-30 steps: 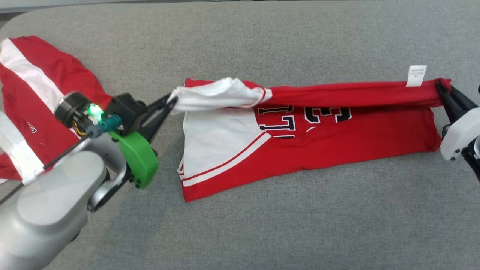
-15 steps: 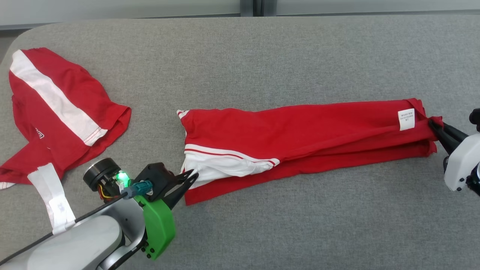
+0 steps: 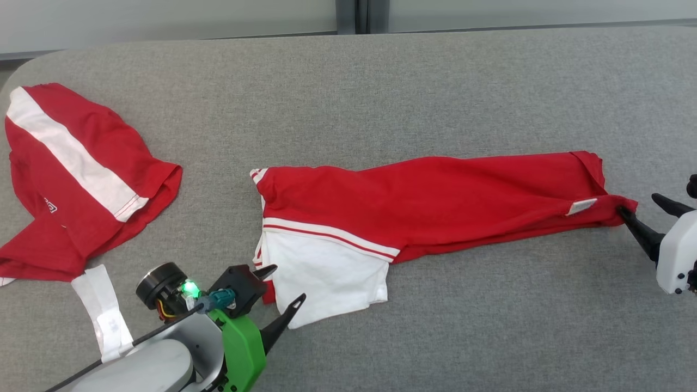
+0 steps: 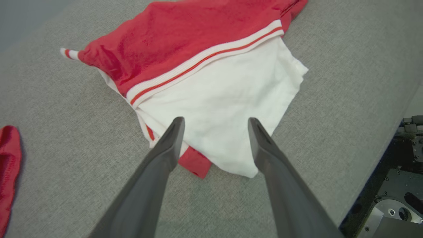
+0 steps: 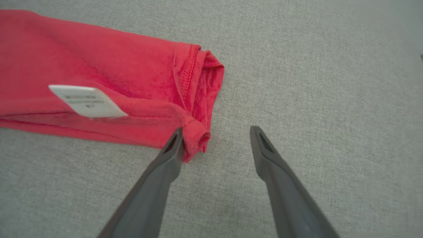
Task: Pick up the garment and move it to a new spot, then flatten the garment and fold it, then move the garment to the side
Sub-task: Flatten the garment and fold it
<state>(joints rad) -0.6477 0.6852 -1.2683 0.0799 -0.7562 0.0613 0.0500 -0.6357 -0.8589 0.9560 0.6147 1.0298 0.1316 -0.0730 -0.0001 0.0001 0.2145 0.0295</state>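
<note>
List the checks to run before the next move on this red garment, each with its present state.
1. Left pincer open, jaws apart over the white sleeve: ok.
2. Right pincer open: ok.
3. Right pincer clear of the garment: cannot tell; it sits against the red corner.
4. Garment lying wholly on the table: ok.
5. Garment flat: not ok; the white sleeve juts toward the near edge and the red part is creased.
6. Other red garment lying apart from it: ok.
</note>
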